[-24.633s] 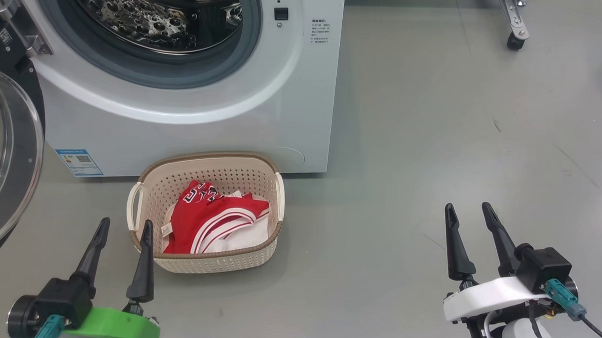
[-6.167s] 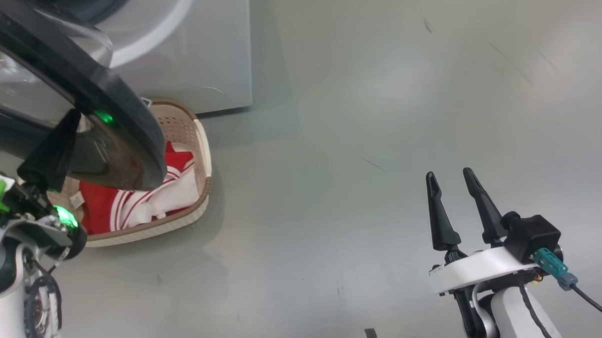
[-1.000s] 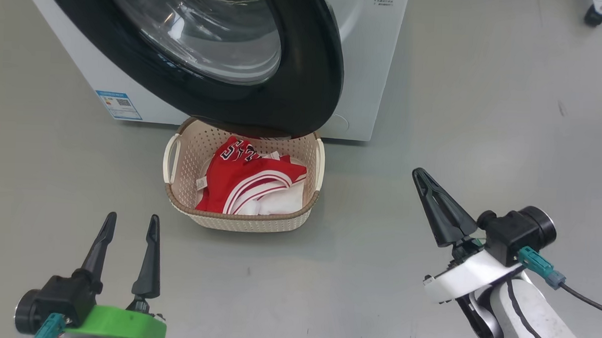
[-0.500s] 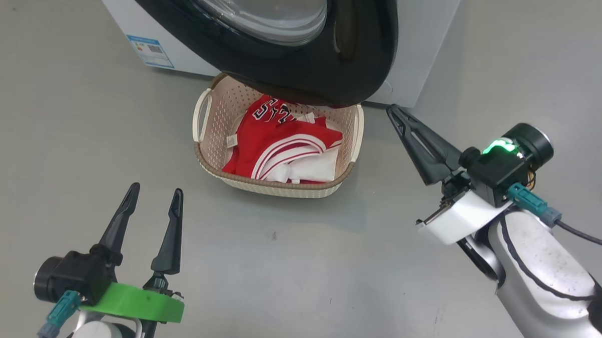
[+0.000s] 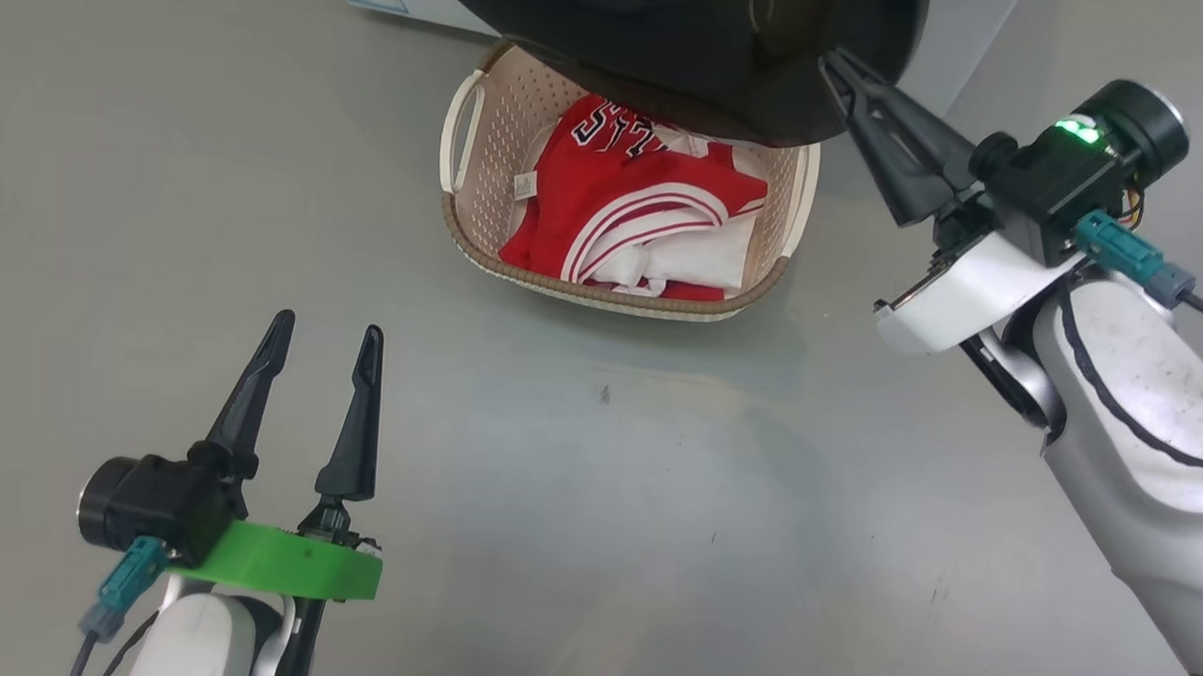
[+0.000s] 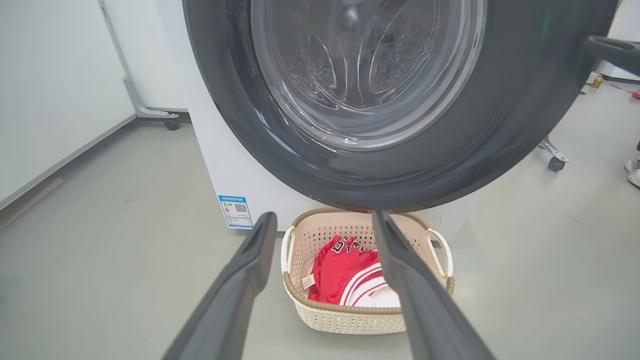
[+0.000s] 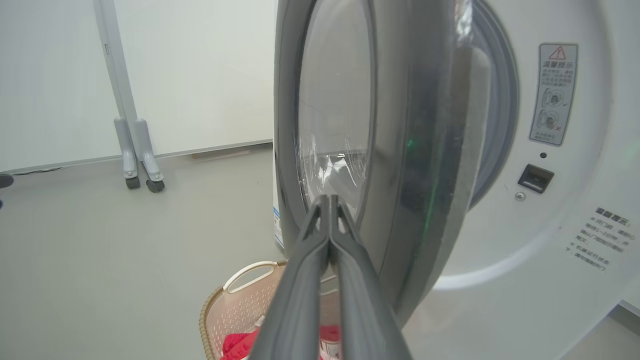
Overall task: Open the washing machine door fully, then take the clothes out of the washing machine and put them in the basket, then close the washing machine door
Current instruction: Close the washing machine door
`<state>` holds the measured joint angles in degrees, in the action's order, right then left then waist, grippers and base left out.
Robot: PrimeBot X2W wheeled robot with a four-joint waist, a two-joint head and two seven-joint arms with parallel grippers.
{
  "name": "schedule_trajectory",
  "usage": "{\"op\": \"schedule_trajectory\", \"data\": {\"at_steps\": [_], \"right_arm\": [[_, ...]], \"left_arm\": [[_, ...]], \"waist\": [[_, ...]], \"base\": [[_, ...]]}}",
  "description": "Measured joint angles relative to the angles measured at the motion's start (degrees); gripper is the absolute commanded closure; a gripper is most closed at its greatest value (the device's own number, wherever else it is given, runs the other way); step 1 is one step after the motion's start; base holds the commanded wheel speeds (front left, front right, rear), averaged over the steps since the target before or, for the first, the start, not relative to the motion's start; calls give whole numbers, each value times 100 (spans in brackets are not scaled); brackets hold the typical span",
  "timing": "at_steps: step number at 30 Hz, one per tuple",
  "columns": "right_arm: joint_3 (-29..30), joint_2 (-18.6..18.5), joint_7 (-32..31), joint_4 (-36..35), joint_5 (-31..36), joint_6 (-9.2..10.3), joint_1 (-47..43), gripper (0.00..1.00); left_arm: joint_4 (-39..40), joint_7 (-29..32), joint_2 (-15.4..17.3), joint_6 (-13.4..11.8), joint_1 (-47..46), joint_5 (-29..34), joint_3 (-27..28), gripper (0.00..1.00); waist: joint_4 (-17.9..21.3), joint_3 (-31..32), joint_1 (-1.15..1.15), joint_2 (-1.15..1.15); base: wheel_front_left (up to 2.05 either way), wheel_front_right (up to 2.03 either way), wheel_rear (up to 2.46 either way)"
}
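The washing machine door [image 5: 671,70] hangs partly swung in over the back of the basket [image 5: 465,223], still ajar from the white washing machine [image 7: 550,225]. Red and white clothes [image 5: 636,199] lie in the cream basket. My right gripper [image 5: 837,62] is shut with nothing in it, its tip against the door's outer face near the right rim; in the right wrist view the right gripper [image 7: 328,198] points at the glass of the door [image 7: 400,150]. My left gripper [image 5: 327,326] stands open and empty over the floor, well short of the basket [image 6: 320,315].
Grey floor [image 5: 597,478] spreads between my arms and the basket. A wheeled stand's legs [image 7: 137,165] are left of the machine, another caster [image 6: 555,162] to its right. A person's shoe [image 6: 632,172] shows at the far right.
The head camera has shifted, so the machine slid up out of frame. My shut right gripper moved across and reached the door's right rim. The left gripper stays open and has sunk a little.
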<state>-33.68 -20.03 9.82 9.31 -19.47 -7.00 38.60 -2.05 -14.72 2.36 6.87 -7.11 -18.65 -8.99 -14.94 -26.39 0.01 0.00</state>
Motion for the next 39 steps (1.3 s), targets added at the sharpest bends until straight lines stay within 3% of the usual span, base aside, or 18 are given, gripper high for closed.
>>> {"op": "schedule_trajectory", "data": {"at_steps": [13,39], "right_arm": [[48,-271,86,497,-316,-49,671,100],[475,-1074,-46,982,-666,-51,2485,100]], "left_arm": [[-119,0,-44,1,-348,-142,-89,0],[-68,0,-70,5,-503,-308,-294,0]], "waist": [[-397,-515,0,0],[-667,-1334,0,0]], "base": [[0,0,0],[0,0,0]]}}
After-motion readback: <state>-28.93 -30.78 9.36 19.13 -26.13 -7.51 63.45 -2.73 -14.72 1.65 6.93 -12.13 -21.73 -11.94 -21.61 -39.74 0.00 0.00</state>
